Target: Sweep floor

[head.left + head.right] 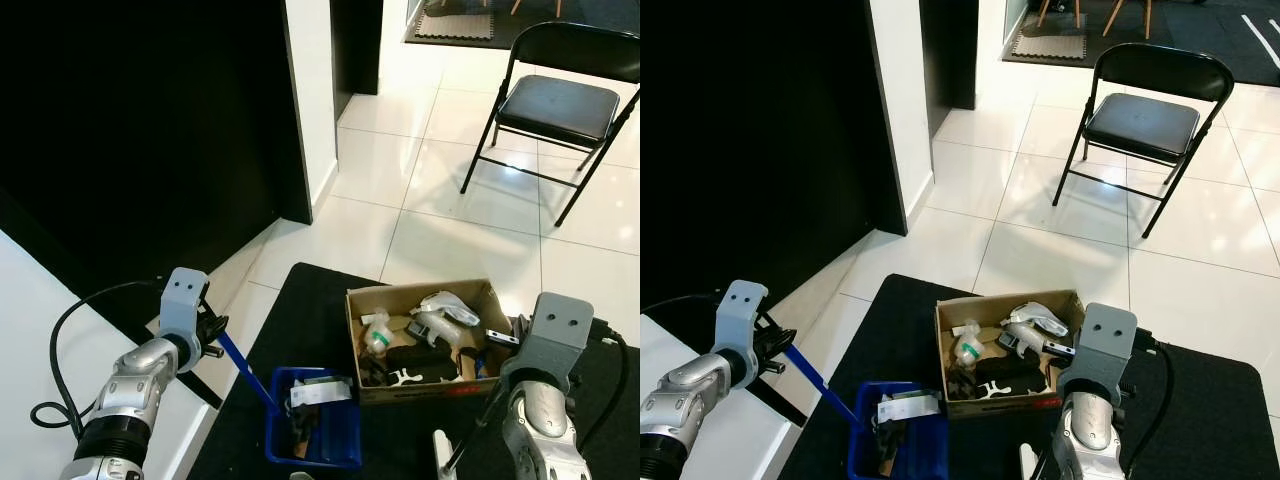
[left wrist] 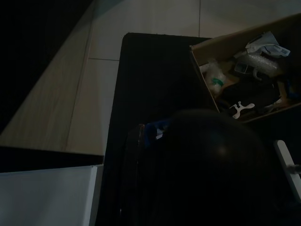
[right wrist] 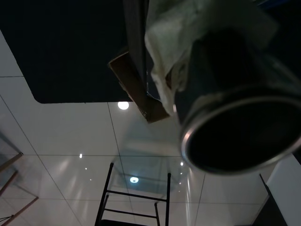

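Observation:
A blue dustpan (image 1: 315,430) with paper and dark scraps in it rests on the black mat (image 1: 310,310). Its long blue handle (image 1: 245,370) slants up to my left gripper (image 1: 212,335), which is shut on it beside the dark wall. My right arm (image 1: 550,340) hangs over the mat's right side. A thin black pole (image 1: 468,435) runs down from it to a white piece (image 1: 441,452) at the frame's bottom edge. In the right wrist view, my right gripper (image 3: 178,94) is shut on a dark metal-rimmed tube wrapped in white paper, the broom handle (image 3: 225,108), beside one black finger (image 3: 136,47).
An open cardboard box (image 1: 420,292) of mixed rubbish sits on the mat between my arms. A black folding chair (image 1: 555,105) stands on the white tiles ahead to the right. A dark wall (image 1: 150,130) and a white surface (image 1: 30,330) close off the left.

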Tool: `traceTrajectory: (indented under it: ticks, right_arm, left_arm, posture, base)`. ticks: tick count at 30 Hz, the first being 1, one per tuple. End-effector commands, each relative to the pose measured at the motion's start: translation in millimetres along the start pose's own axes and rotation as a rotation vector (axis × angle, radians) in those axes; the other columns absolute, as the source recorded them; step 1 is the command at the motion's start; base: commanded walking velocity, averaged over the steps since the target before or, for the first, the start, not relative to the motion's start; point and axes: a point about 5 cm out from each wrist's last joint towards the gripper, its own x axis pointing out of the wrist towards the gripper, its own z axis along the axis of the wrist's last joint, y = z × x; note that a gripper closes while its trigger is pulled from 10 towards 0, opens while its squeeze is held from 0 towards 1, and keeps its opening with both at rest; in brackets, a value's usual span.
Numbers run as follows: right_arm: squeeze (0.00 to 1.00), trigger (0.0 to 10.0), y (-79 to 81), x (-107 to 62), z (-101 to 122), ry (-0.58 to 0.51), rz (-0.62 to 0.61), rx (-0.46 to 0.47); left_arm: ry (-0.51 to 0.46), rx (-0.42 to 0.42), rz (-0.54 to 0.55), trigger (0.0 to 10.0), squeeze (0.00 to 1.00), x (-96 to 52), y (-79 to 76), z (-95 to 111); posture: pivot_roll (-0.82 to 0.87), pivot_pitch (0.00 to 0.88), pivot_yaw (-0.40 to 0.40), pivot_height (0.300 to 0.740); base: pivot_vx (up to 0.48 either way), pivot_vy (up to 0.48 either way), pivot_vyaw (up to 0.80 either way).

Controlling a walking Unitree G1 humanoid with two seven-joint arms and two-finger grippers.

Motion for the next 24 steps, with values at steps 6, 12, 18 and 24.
traceTrajectory:
  ticks: [6, 12, 18, 24]
  right_arm:
    - [0.0, 10.0, -3.0, -0.1, 3, -0.026, -0.008, 0.0]
    - [0.0, 10.0, -3.4, 0.3, 3, -0.027, -0.008, -0.002]
    - [0.0, 10.0, -2.9, 0.5, 3, -0.026, -0.007, -0.001]
    - [0.0, 10.0, -2.7, 0.4, 2, -0.024, -0.007, 0.001]
  left_arm:
    - [0.006, 0.002, 0.017, 4.5, 0.0, -1.4, -4.6, 0]
    - [-0.05, -0.071, 0.072, 10.0, 0.0, -3.1, 2.7, 19]
    - [-0.05, -0.168, 0.177, 10.0, 0.0, -5.8, 20.6, 36]
    - [-0.121, -0.215, 0.229, 10.0, 0.0, -8.4, 29.4, 65]
  posture:
    - [-0.06, 0.145, 0.078, 0.74]
    - [-0.06, 0.145, 0.078, 0.74]
    - [-0.06, 0.145, 0.078, 0.74]
    - [-0.06, 0.145, 0.078, 0.74]
  base:
    - [0.0, 0.0, 0.0]
    - [0.0, 0.0, 0.0]
    - [0.0, 0.0, 0.0]
    - [0.0, 0.0, 0.0]
